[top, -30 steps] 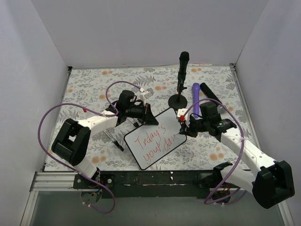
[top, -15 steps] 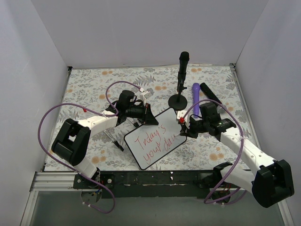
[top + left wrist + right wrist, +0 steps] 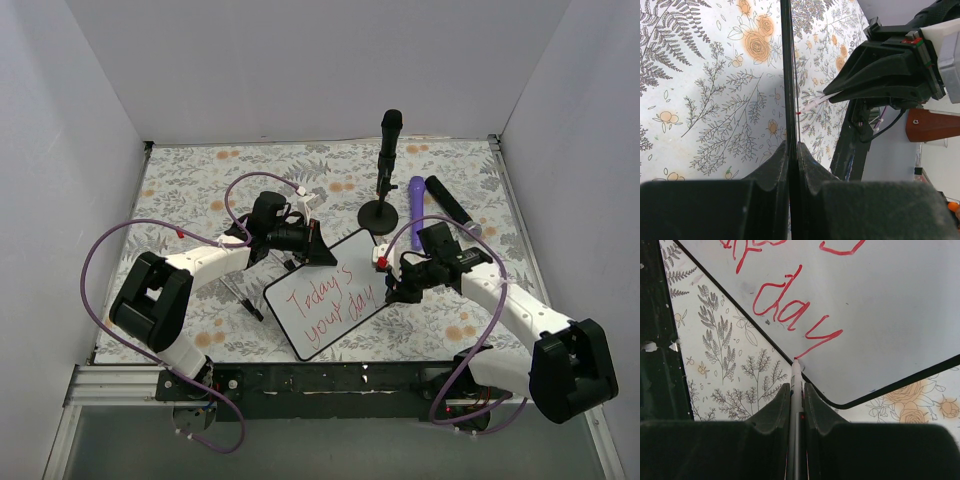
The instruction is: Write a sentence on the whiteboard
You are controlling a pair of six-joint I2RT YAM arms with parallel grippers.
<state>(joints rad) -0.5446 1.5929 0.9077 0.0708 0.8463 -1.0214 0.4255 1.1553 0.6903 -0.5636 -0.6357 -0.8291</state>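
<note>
Whiteboard (image 3: 352, 250) lies slanted on the near middle of the table, between the two arms, one corner pointing at the near edge. Its red sentence (image 3: 330, 297) reads "Today's your day" in two sloping lines. A round-footed black stand (image 3: 377, 214) just beyond the board holds a dark microphone (image 3: 389, 140) upright. Right of the stand, a purple cylinder (image 3: 416, 205) and a black cylinder (image 3: 447, 202) lie flat on the cloth, close together and apart from the board. The left gripper (image 3: 318, 247) is clamped on the board's far edge; its wrist view shows that thin black frame (image 3: 789, 75) pinched edge-on between both fingers (image 3: 772, 167). The right gripper (image 3: 392, 285) is closed around a white marker (image 3: 796, 382), whose tip touches the board at the end of the tail of the last "y", close to the board's black rim. Purple cables loop over both arms. A floral cloth (image 3: 190, 185) with ferns and orange flowers covers the table, plain white walls (image 3: 300, 60) stand on three sides, and a black rail (image 3: 340, 378) runs along the near edge.
</note>
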